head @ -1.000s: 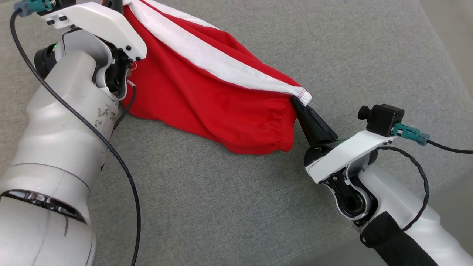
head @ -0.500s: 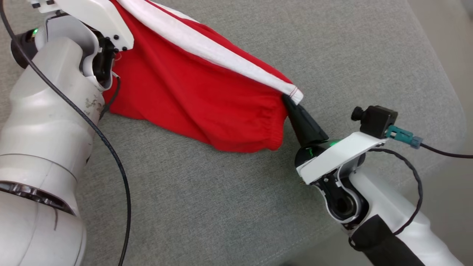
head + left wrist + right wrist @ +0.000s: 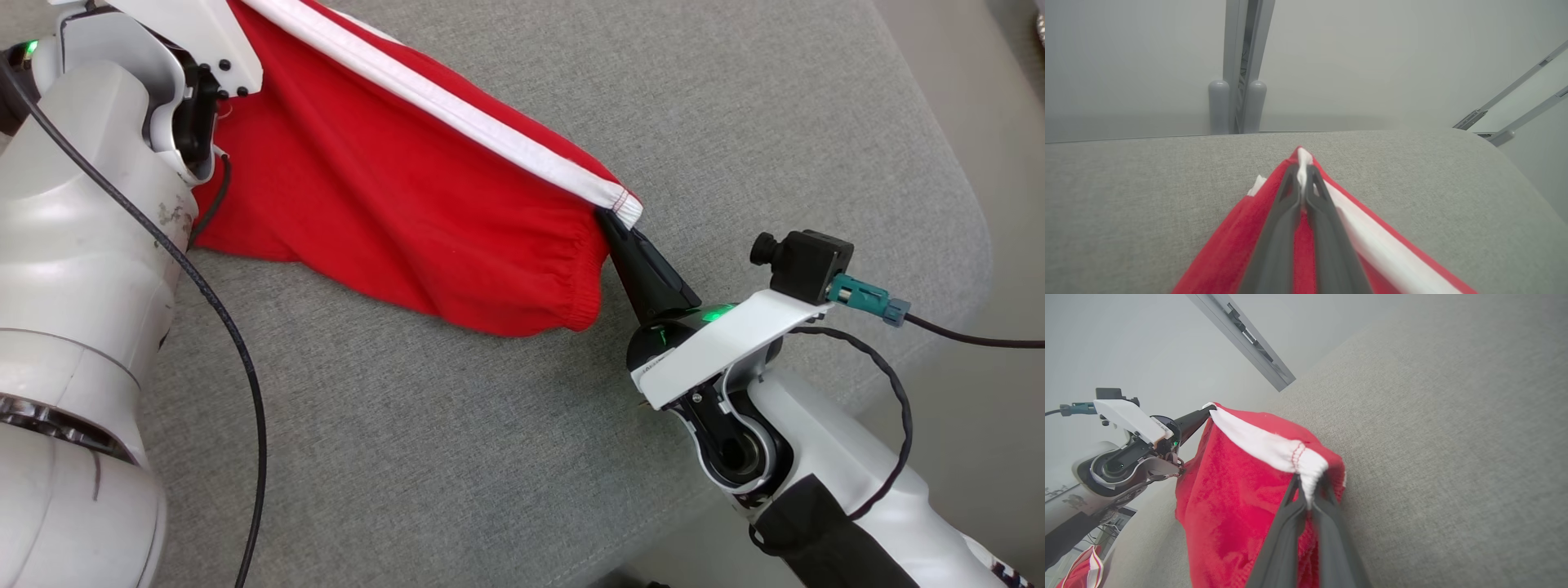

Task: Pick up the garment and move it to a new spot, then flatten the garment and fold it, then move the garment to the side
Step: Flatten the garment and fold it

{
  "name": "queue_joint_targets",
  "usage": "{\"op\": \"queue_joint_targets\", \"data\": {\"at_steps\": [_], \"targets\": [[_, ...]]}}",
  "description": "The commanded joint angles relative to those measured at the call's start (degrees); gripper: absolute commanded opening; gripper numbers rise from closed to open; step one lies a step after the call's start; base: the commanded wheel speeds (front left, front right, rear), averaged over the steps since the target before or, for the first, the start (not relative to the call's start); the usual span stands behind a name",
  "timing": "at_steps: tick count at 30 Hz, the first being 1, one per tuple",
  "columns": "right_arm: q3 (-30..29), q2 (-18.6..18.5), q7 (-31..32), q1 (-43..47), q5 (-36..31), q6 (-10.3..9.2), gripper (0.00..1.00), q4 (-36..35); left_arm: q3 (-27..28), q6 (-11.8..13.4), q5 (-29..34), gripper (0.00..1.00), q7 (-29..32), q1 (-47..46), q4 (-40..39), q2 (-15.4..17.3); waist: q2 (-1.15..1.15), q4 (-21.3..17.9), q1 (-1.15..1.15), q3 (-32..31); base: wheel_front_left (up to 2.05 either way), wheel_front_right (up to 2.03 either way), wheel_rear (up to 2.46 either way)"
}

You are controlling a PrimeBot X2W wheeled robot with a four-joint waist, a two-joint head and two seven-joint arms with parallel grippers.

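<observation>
The garment (image 3: 392, 204), red shorts with a white side stripe, hangs stretched between my two grippers, its lower folds resting on the grey padded surface (image 3: 457, 457). My right gripper (image 3: 611, 220) is shut on the elastic waistband corner at the stripe's end; the right wrist view shows the white hem (image 3: 1306, 465) pinched between its fingers (image 3: 1284, 522). My left gripper (image 3: 1301, 175) is shut on the garment's other end, where red and white cloth (image 3: 1372, 249) bunches at its tips. The right wrist view also shows the left gripper (image 3: 1208, 410) holding the far corner. The left forearm (image 3: 73, 245) covers the garment's left edge.
The padded surface ends in a rounded edge (image 3: 976, 220) on the right, with floor beyond. A grey metal post (image 3: 1241, 61) stands behind the far edge. Another red and white cloth (image 3: 1081, 567) lies low beside the left arm.
The head view has shifted, so everything sits further left. The white stripe looks narrower and more taut between the grippers. Both grips are unchanged.
</observation>
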Motion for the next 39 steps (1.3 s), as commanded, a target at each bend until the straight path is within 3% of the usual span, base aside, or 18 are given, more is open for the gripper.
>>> {"op": "queue_joint_targets", "data": {"at_steps": [1, 13, 14, 15, 27, 39], "targets": [[-0.23, 0.24, -0.36, -0.39, -0.39, 0.01, 0.0, 0.0, -0.37, 0.42, 0.46, 0.0, 0.36, -0.67, 0.15, 0.69, 0.0, -0.44, 0.0, 0.37, 0.0, 0.0, 0.0], [-1.45, 1.87, -0.36, -1.24, -1.21, 0.01, 0.0, -0.23, -0.84, 1.99, 0.62, 0.0, 0.73, -0.5, 0.26, 2.57, 0.0, -1.3, 0.0, 2.0, 0.0, 0.0, 0.0], [-2.3, 2.1, -0.36, -0.99, -1.52, 0.01, 0.49, 0.02, -1.06, 2.58, 1.01, 0.6, -0.04, -0.56, 0.26, 2.74, 0.0, -1.15, 0.0, 2.02, 0.0, 0.0, 0.0], [-2.69, 2.23, -0.36, -0.86, -1.69, 0.01, 1.0, 0.15, -1.13, 2.74, 1.14, 0.99, -0.36, -0.5, 0.27, 2.74, 0.0, -1.05, 0.0, 1.96, 0.0, 0.0, 0.0], [-3.43, 1.82, -0.36, 0.19, -2.43, 0.01, 1.0, 1.37, -0.74, 2.42, 0.15, 1.0, -1.87, 1.45, 0.25, 1.58, 0.0, 0.28, 0.0, -1.19, 0.0, 0.0, 0.0], [-9.81, -1.48, -0.36, 2.14, -4.97, 0.01, 1.0, 0.44, 1.32, -1.8, -2.12, 1.0, -7.75, 3.9, -0.15, -1.67, 0.0, 5.4, 0.0, -9.25, 0.0, 0.0, 0.0]]}}
